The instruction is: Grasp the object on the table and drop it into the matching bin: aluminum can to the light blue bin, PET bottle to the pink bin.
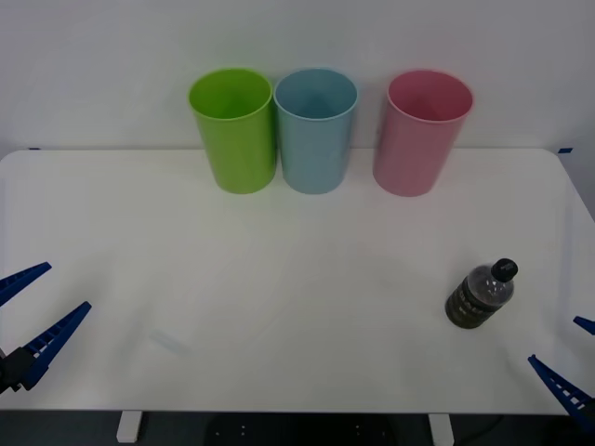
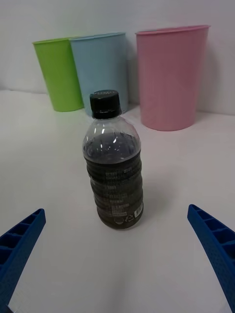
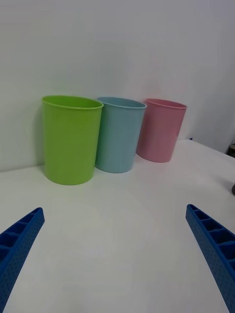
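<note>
A small clear PET bottle with dark liquid and a black cap stands upright on the white table, at the right front. The right wrist view has the bottle straight ahead of my open right gripper, a short way beyond the blue fingers. In the front view that right gripper sits at the table's right front corner. The pink bin stands at the back, right of the light blue bin. My left gripper waits open at the left front edge.
A lime green bin stands at the back, touching the light blue bin on its left. The wall rises right behind the three bins. Wide bare tabletop lies between the bins and the grippers.
</note>
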Robot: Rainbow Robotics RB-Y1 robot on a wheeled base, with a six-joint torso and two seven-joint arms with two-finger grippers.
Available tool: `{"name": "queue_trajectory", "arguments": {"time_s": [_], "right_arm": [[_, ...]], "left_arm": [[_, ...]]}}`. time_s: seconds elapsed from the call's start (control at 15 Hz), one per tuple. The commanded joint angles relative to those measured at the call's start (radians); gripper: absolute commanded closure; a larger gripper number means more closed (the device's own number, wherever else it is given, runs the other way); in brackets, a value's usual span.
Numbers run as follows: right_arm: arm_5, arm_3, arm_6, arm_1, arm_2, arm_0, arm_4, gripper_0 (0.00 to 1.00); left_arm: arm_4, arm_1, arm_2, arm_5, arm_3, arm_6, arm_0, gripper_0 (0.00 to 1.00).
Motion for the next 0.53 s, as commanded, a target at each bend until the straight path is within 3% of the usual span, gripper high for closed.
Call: {"name": "queue_trajectory", "arguments": {"time_s": [0.07, 0.53], "right_arm": [[0.008, 0.053, 0.078, 0.002, 0.018, -0.033, 0.000, 0.00], [0.069, 0.139, 0.114, 0.006, 0.078, -0.100, -0.001, 0.00]], "left_arm": [[0.000, 0.000, 0.000, 0.000, 0.000, 0.000, 0.000, 0.00], [0.000, 0.000, 0.000, 0.000, 0.000, 0.000, 0.000, 0.00]]}}
